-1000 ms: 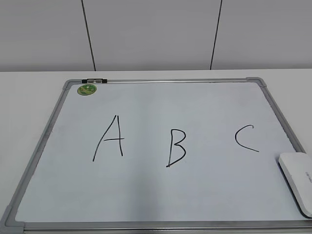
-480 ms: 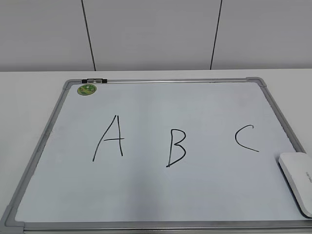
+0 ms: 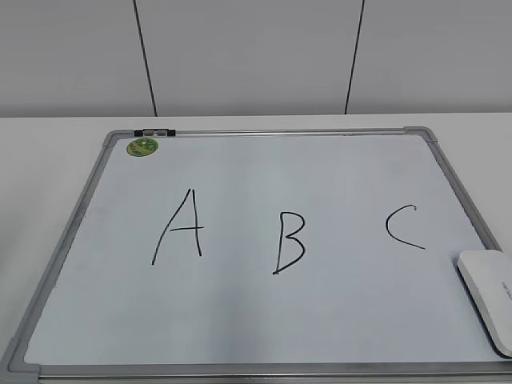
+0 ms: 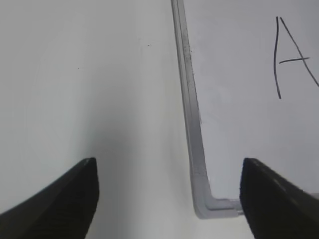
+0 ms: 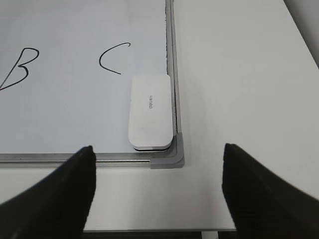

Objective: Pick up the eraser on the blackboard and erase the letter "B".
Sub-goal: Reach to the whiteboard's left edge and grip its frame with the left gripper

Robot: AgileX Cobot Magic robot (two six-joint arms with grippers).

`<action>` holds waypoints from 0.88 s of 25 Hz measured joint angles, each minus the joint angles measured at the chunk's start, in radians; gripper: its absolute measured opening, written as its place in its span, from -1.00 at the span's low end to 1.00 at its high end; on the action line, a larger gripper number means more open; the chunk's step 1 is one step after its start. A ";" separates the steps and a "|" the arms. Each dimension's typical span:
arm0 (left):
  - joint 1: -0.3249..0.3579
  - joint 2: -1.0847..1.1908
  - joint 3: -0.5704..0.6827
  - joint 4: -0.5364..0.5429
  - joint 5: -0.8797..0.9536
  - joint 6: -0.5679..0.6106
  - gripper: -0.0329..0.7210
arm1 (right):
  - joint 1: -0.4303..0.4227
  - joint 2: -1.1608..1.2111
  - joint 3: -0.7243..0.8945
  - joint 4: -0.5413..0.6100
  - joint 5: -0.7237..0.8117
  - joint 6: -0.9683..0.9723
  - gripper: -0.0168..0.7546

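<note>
The blackboard (image 3: pixel 264 336) is a white board with a grey frame, lying flat on the table. The black letter "B" (image 3: pixel 290 242) is in its middle, between an "A" (image 3: pixel 180 228) and a "C" (image 3: pixel 405 227). The white eraser (image 3: pixel 488 296) lies in the board's near right corner. It also shows in the right wrist view (image 5: pixel 150 111), just beyond my right gripper (image 5: pixel 158 191), which is open and empty above the table's front edge. The "B" (image 5: pixel 19 67) shows there too. My left gripper (image 4: pixel 169 199) is open and empty over the board's near left corner (image 4: pixel 209 205).
A small round green magnet (image 3: pixel 142 146) sits at the board's far left corner, beside a dark clip (image 3: pixel 154 132) on the frame. The white table (image 5: pixel 239 74) extends right of the board, with its front edge close below the right gripper. A grey panelled wall stands behind.
</note>
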 joint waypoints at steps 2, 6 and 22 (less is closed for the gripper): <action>0.000 0.064 -0.007 -0.004 -0.054 0.000 0.84 | 0.000 0.000 0.000 0.000 0.000 0.000 0.56; 0.000 0.188 -0.053 -0.009 -0.116 0.000 0.83 | 0.000 0.000 0.000 0.000 0.000 0.000 0.56; 0.000 0.785 -0.447 -0.164 0.035 0.059 0.65 | 0.000 0.000 0.000 0.000 0.000 0.000 0.56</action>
